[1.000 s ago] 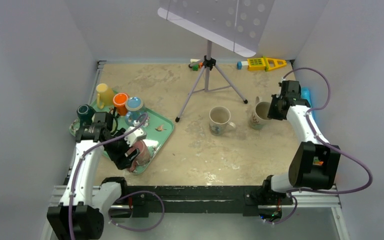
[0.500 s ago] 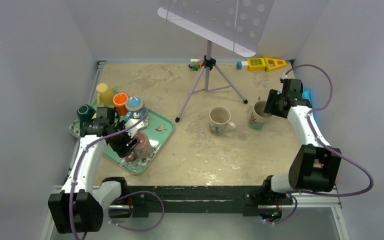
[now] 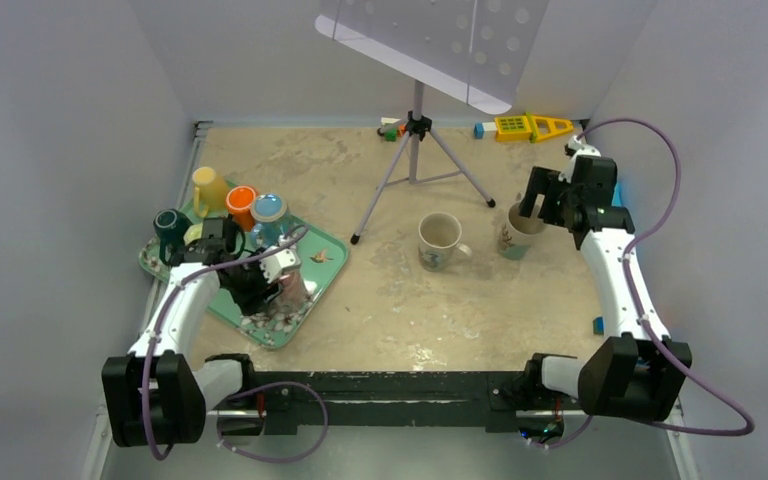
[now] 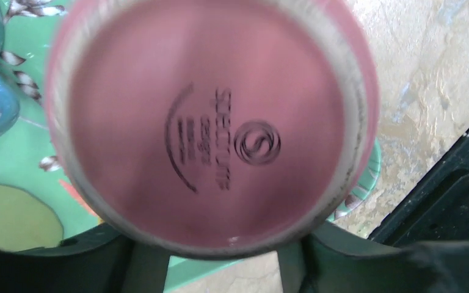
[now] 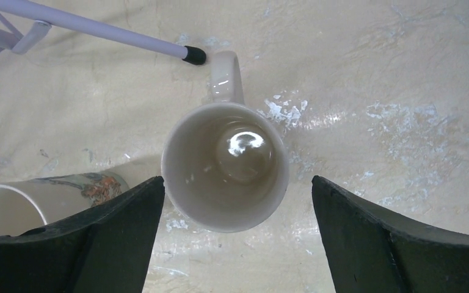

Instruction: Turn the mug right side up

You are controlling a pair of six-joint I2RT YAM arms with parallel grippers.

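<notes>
A pink mug [image 4: 214, 122] fills the left wrist view with its printed base turned to the camera, and its mouth is hidden. My left gripper [image 4: 217, 262] is closing on it, a finger on each side of its lower wall. From above, the pink mug [image 3: 283, 285] stands on the near part of the green tray [image 3: 332, 250], not yet held by the left gripper [image 3: 265, 287]. My right gripper [image 5: 235, 244] stands wide open above a cream mug [image 5: 226, 168] that sits mouth up on the table, with neither finger touching it. In the top view the right gripper [image 3: 537, 205] hovers over that cream mug [image 3: 518, 230].
A second upright mug [image 3: 440, 240] stands at mid table. A tripod stand [image 3: 415, 150] with a perforated panel rises behind it, one foot [image 5: 193, 56] near the cream mug's handle. Yellow [image 3: 207, 187], orange [image 3: 242, 205] and teal [image 3: 171, 225] cups crowd the tray's far end. Toys [image 3: 525, 127] lie at the back.
My right gripper opened, let go of the cream mug and drew back above it. My left gripper moved down and began to close on the pink mug.
</notes>
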